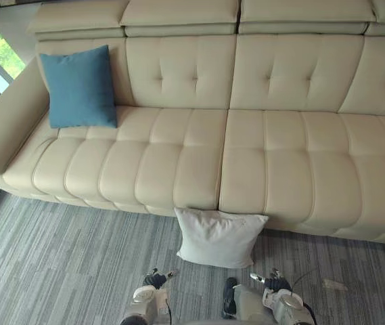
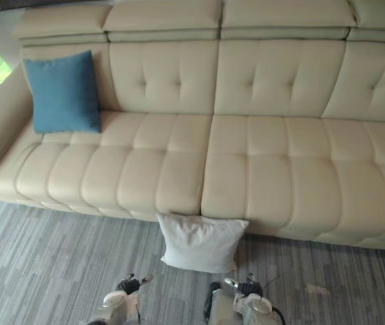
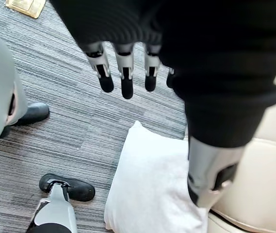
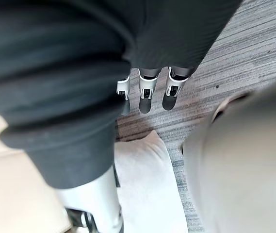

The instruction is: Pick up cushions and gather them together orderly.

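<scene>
- Left hand [image 3: 126,77] low at the near edge, fingers straight and loose, nothing in it, hanging over the grey carpet [image 1: 57,257].
- Right hand [image 4: 146,94] beside it on the right, fingers also straight, nothing held.
- White cushion [image 1: 216,237] lies on the carpet just beyond the two hands. Its far edge touches the front of the cream sofa [image 1: 300,156], under the seam between two seat sections.
- Blue cushion [image 1: 80,87] stands upright on the far-left seat, leaning on the backrest, next to the left armrest.
- The two cushions lie well apart.
</scene>
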`<state>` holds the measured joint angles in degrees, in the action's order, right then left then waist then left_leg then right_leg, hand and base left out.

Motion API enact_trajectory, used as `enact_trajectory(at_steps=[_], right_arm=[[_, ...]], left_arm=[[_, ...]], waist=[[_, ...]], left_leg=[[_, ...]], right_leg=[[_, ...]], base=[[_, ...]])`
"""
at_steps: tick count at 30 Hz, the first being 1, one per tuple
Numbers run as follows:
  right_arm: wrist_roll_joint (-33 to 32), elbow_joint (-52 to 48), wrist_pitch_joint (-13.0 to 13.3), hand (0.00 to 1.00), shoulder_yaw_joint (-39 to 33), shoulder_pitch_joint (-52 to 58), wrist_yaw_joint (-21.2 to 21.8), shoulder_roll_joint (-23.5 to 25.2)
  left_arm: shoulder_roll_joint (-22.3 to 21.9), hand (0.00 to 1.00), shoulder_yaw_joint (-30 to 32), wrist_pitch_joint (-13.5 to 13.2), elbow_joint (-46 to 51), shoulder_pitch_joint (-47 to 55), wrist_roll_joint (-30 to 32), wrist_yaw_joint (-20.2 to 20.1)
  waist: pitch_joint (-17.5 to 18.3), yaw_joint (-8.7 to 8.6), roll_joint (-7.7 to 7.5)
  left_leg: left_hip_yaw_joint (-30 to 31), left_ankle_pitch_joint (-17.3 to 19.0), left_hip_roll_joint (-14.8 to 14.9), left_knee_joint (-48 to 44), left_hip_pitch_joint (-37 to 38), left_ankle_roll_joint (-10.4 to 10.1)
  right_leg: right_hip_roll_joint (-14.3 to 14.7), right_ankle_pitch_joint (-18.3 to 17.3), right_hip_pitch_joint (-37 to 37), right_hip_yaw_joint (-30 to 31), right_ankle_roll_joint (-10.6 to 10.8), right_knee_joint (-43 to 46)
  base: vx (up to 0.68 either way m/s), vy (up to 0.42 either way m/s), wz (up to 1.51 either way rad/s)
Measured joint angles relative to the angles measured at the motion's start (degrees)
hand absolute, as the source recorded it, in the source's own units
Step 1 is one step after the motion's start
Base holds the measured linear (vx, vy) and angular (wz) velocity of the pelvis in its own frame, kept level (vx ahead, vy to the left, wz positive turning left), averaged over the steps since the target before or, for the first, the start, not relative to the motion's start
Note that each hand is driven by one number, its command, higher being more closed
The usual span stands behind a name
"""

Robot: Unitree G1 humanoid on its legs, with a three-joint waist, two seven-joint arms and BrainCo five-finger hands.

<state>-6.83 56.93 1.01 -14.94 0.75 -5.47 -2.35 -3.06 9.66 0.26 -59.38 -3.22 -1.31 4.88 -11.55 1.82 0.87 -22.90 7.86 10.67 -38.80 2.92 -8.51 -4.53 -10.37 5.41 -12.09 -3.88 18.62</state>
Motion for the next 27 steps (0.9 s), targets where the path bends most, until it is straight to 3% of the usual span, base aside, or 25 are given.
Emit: enact_trajectory(at_steps=[3,6,8,9,13,16,21,27], right_arm=[[-0.11,-0.13,0.05,0.0,0.7,-0.27,-0.19,0.02],[-0.3,-0.12,0.0,0.0,2.19,-0.03,-0.2,0.03],[-0.32,-0.13,0.04,0.0,3.42,0.41,-0.21,-0.64],[-0.32,0.11,-0.03,0.0,3.62,0.4,-0.27,-0.63],[-0.34,0.17,-0.05,0.0,3.94,2.54,-0.31,0.68],[-0.56,0.21,-0.02,0.0,3.47,3.2,-0.73,0.79],[-3.05,0.2,0.46,0.0,1.56,1.45,-2.42,0.21],[-7.1,-2.98,1.56,0.0,-0.73,-4.21,-4.63,-3.22]], left_arm=[[-0.01,0.0,0.05,0.02,1.31,0.07,-0.1,-0.02],[0.0,0.0,0.13,-0.05,1.92,0.13,-0.5,0.06],[-0.07,0.0,0.18,-0.04,1.83,0.75,-0.51,0.16],[-0.13,0.0,0.48,-0.02,1.6,0.97,-0.51,0.21],[1.39,0.0,0.52,0.04,1.27,1.72,-0.51,0.64],[1.44,0.0,0.5,0.06,0.51,1.75,-0.52,0.9],[1.78,0.0,0.53,-0.06,0.31,0.72,-1.48,2.85],[2.43,0.0,0.52,-0.72,3.38,-5.97,-6.37,5.99]], waist=[[0.05,0.18,-0.13],[0.14,0.59,-0.26],[1.16,1.22,0.59],[1.82,1.38,0.97],[4.43,1.48,-2.61],[4.6,1.35,-2.45],[3.62,1.53,-1.3],[-1.73,1.38,-0.43]], left_leg=[[2.03,3.66,0.82,-1.74,-6.11,2.21],[7.0,4.04,-1.45,10.87,-7.88,3.21],[12.57,-0.01,-3.2,19.82,-6.81,3.82],[12.72,2.25,-3.04,20.81,-5.65,2.97],[8.41,2.7,-5.5,23.96,-3.69,4.1],[7.48,2.63,-6.54,26.21,-1.12,4.2],[6.66,2.63,-6.37,26.15,-2.24,4.2],[8.86,4.09,-5.07,13.73,-17.32,5.97]], right_leg=[[0.26,-0.18,-2.13,2.65,0.15,-1.25],[0.34,-1.14,-2.23,5.92,1.78,-0.32],[1.78,-2.4,-0.7,9.51,3.65,1.98],[2.1,-3.02,-0.12,10.87,4.5,3.09],[-0.14,-2.38,0.26,14.01,6.45,1.87],[-0.94,-1.91,-1.78,14.37,7.21,-0.3],[-0.7,-1.91,0.23,14.31,7.21,1.43],[-0.62,-2.1,14.25,12.71,6.77,12.97]], base=[[0.09,0.004,-0.52],[0.05,0.137,-0.56],[0.06,0.244,-0.87],[0.1,0.257,-0.65],[0.1,0.197,-0.39],[0.09,0.117,-0.13],[0.03,-0.001,-0.07],[-0.13,-0.059,0.13]])
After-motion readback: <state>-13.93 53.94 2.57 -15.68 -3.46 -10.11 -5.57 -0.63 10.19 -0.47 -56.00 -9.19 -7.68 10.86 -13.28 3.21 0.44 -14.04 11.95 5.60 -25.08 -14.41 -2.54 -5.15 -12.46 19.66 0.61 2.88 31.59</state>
